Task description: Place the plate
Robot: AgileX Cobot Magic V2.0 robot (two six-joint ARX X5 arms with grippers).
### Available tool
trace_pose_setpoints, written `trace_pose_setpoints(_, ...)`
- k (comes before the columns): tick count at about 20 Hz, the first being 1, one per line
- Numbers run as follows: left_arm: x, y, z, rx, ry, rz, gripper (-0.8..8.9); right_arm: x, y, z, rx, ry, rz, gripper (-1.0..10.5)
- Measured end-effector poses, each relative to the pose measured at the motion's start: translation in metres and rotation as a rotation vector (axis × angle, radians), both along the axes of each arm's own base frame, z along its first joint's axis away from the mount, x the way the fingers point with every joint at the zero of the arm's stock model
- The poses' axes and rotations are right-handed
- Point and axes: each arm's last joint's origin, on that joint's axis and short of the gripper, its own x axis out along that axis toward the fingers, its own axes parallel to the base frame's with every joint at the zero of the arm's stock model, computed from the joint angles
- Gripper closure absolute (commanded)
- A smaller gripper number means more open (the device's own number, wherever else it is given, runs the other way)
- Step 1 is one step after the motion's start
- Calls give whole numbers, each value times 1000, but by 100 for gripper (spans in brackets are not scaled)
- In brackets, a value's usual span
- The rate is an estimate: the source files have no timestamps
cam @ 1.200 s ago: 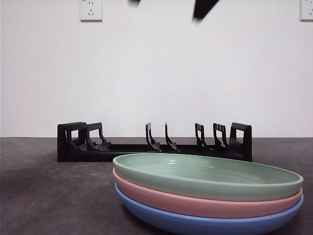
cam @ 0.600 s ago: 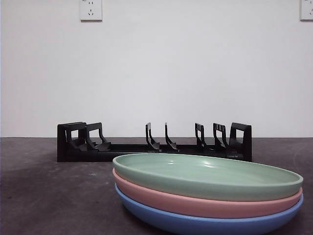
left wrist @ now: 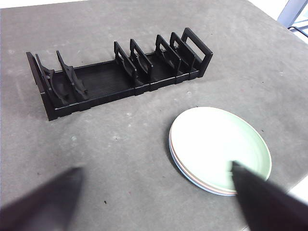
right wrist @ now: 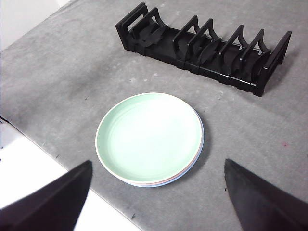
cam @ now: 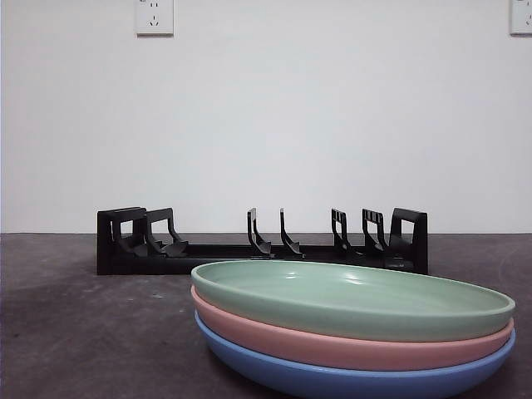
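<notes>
A stack of three plates sits near the table's front: a green plate (cam: pixel 349 298) on top, a pink plate (cam: pixel 332 345) under it, a blue plate (cam: pixel 349 381) at the bottom. The stack also shows in the left wrist view (left wrist: pixel 219 147) and the right wrist view (right wrist: pixel 148 137). A black slotted plate rack (cam: pixel 262 245) stands empty behind it on the grey table (cam: pixel 83 332). My left gripper (left wrist: pixel 156 202) is open, high above the table beside the stack. My right gripper (right wrist: pixel 156 192) is open, high above the stack's near side. Neither touches anything.
The rack also shows in the left wrist view (left wrist: pixel 115 79) and the right wrist view (right wrist: pixel 207 48). The table's front edge (right wrist: pixel 43 163) runs close to the stack. Two wall sockets (cam: pixel 155 15) sit high on the white wall.
A black arm tip at the top of the front view one second ago has gone up out of view. The plates and rack have not moved.
</notes>
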Motion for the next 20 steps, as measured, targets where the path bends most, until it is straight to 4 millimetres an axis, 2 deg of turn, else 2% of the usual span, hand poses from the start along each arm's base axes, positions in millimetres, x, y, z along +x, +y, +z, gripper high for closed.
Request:
trace_pose_setpoints(1,0,0,0,1,2,0,816,0,0,0,-1,-1,0,947)
trace_pose_setpoints(2,0,0,0,1,1,0,791,0,0,0,-3,-2,-1,928)
trace_pose_setpoints(15,-1,1,0,-4,-5,2,790,1,0,-1,-10,-12,-18,928)
trace_pose_setpoints(18,3,6,-1,-19,0,81,790,1,0,-1,-10,-12,-18,928)
trace_pose_setpoints(20,9,12,-12,-34,4,166,790,1,0,-1,-10,-12,-18,928)
